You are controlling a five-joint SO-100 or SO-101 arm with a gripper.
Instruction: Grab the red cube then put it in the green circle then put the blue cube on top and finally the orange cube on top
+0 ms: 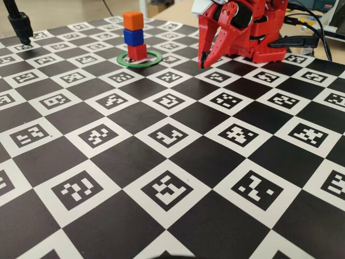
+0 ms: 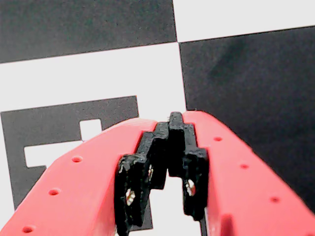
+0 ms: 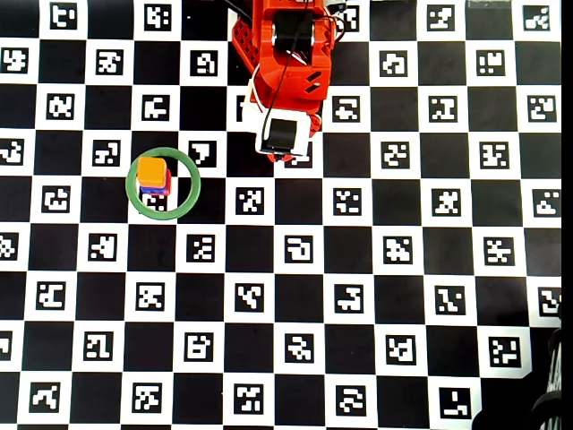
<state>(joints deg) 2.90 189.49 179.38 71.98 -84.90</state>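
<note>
**Three-Cube Tower Stands in Ring as Arm Sits Folded**

The orange cube point(image 1: 133, 20) tops the blue cube point(image 1: 133, 36), which rests on the red cube point(image 1: 137, 52) inside the green circle point(image 1: 152, 60) on the checkered marker desk point(image 1: 178, 178). The stack's long axis runs straight up, though the cubes sit slightly twisted against one another and the red one is offset a little to the right in the fixed view. From overhead, the tower stands toward the ring's left inner edge, not centred.

The red end effector point(image 1: 203, 63) hangs tips-down near the arm's base, well apart from the stack, which lies to its left in the fixed view. In the wrist view the end effector point(image 2: 170, 129) has its black toothed pads point(image 2: 193, 167) meshed at the tip, closed with nothing between them.

Judged from this layout, all three placements look done; any further move should steer clear of the tower on that left side.
</note>
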